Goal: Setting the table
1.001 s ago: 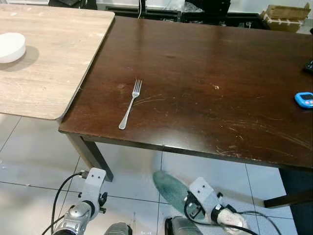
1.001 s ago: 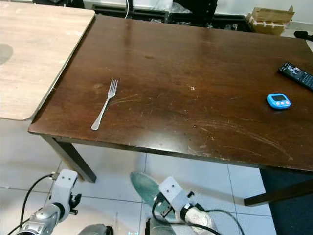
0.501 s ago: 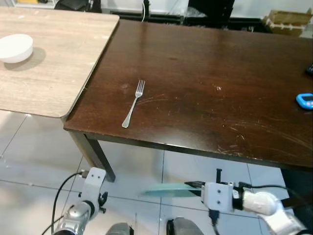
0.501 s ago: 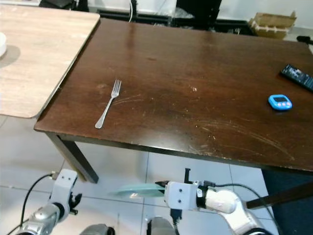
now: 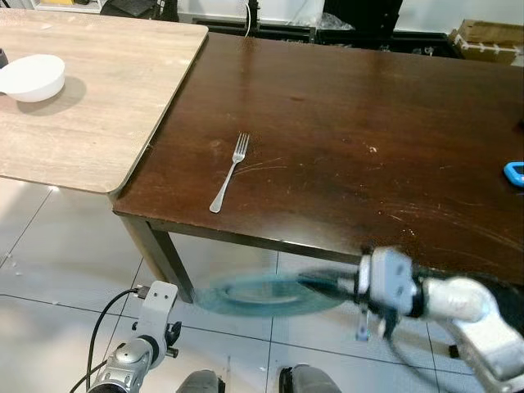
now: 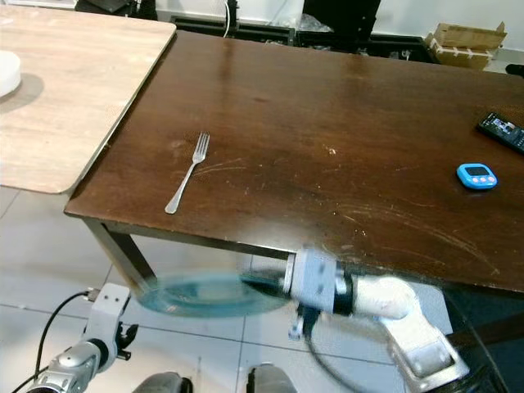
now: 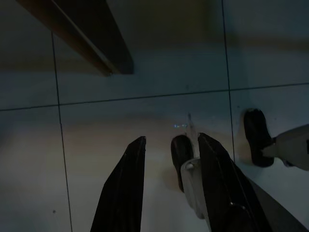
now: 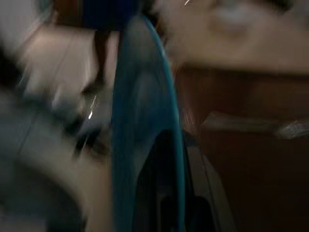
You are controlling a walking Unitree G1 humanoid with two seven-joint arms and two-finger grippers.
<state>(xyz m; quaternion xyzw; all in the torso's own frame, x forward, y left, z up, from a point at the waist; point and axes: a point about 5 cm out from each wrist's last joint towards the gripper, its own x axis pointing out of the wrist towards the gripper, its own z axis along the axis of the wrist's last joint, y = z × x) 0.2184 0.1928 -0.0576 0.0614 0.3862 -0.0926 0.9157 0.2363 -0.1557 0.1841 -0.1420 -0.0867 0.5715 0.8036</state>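
A silver fork (image 5: pixel 230 172) lies on the dark brown table (image 5: pixel 352 115), near its front left corner. My right gripper (image 5: pixel 329 284) is shut on the rim of a blue-green plate (image 5: pixel 260 295). It holds the plate steeply tilted and motion-blurred, just below and in front of the table's front edge. The plate (image 8: pixel 140 121) shows edge-on between the fingers in the right wrist view. A white bowl (image 5: pixel 33 77) sits on the light wooden table (image 5: pixel 106 106) to the left. My left gripper (image 7: pixel 174 140) hangs low over the tiled floor, open and empty.
A blue timer (image 6: pixel 476 175) and a black remote (image 6: pixel 501 129) lie at the dark table's right side. A cardboard box (image 6: pixel 467 37) stands beyond the far edge. The dark table's leg (image 5: pixel 164 255) stands at the front left corner.
My right arm has swung up from near the floor, turning the plate and lifting it almost to the table's edge. The left arm stays hanging. The camera shifted slightly.
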